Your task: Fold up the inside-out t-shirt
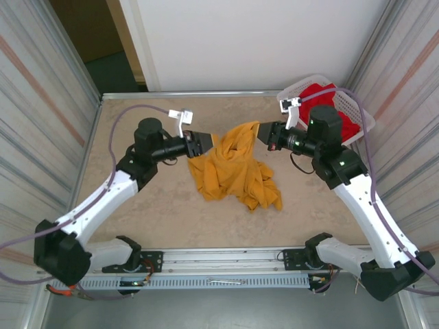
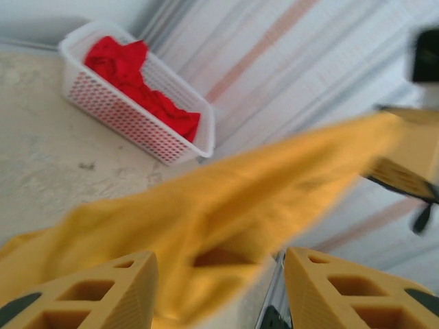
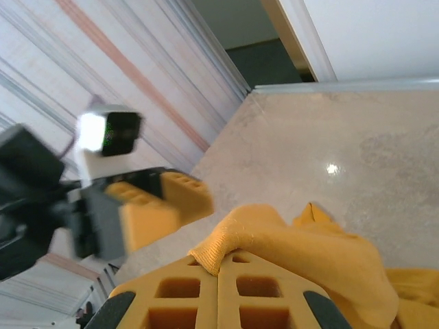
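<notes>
The right gripper (image 3: 219, 266) is shut, and a folded edge of the t-shirt (image 1: 233, 171) is pinched between its fingers and lifted off the surface. Opposite it, the left gripper (image 2: 219, 277) is held partly open; yellow cloth lies just beyond its fingertips (image 2: 82, 295) without being clamped.

One t-shirt is counted, along with one white basket (image 2: 123, 113) and one red garment (image 2: 130, 68) heaped inside it. The basket is set behind the right gripper, in the far corner on that side.

The table (image 1: 151, 212) is a pale beige, marbled top with a metal rim. It is flanked by ribbed, striped panels, and a white wall with a dark opening beside it is seen beyond the grippers.

The t-shirt is crumpled between the two grippers. Its raised edge is drawn from one gripper towards the other, and the rest is spread from there towards the arms' bases. Which way the neck points cannot be told.
</notes>
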Robot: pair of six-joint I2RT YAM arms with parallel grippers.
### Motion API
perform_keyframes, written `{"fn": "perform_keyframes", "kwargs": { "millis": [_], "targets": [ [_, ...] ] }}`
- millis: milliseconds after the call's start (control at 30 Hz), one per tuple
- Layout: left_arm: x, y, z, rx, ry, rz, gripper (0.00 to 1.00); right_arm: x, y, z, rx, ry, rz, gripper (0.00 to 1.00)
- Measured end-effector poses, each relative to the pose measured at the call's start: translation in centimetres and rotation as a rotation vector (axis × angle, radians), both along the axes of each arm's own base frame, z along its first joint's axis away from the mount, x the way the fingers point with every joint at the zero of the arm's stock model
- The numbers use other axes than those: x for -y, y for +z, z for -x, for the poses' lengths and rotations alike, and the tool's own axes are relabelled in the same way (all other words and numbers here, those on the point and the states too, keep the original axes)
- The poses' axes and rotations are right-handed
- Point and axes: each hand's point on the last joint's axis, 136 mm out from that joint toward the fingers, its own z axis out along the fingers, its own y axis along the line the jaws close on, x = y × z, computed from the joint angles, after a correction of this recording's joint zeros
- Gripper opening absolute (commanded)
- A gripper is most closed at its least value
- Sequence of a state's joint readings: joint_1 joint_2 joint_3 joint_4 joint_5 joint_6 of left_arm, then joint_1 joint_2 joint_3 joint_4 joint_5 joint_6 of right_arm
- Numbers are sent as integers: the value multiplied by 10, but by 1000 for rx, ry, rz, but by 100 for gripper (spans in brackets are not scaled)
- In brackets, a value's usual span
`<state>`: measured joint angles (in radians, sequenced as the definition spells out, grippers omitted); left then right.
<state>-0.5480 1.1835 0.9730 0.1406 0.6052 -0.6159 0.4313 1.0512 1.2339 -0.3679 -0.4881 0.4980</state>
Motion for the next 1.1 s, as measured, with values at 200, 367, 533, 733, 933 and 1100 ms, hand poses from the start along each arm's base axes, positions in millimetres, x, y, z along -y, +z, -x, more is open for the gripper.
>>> {"fn": "perform_keyframes", "kwargs": {
  "millis": [200,367,533,733,933,1100],
  "targets": [
    [27,-4,14,71,-12,-88,53,-1,-6,0,-30,0,-12,0],
    [41,-43,-1,41,25,-217,53,-1,-10,0,-52,-4,-21,0],
    [51,-65,-17,22,53,-300,52,-2,-12,0,-60,-4,-35,0],
    [66,-84,-35,14,66,-372,0,-2,-7,0,-51,-3,-51,0],
    [63,-83,-37,2,10,-353,0,20,-23,-13,-69,-80,-47,0],
    [30,-38,-34,-3,-68,-99,0,41,-72,-37,-162,-182,-18,0]
  ]
}}
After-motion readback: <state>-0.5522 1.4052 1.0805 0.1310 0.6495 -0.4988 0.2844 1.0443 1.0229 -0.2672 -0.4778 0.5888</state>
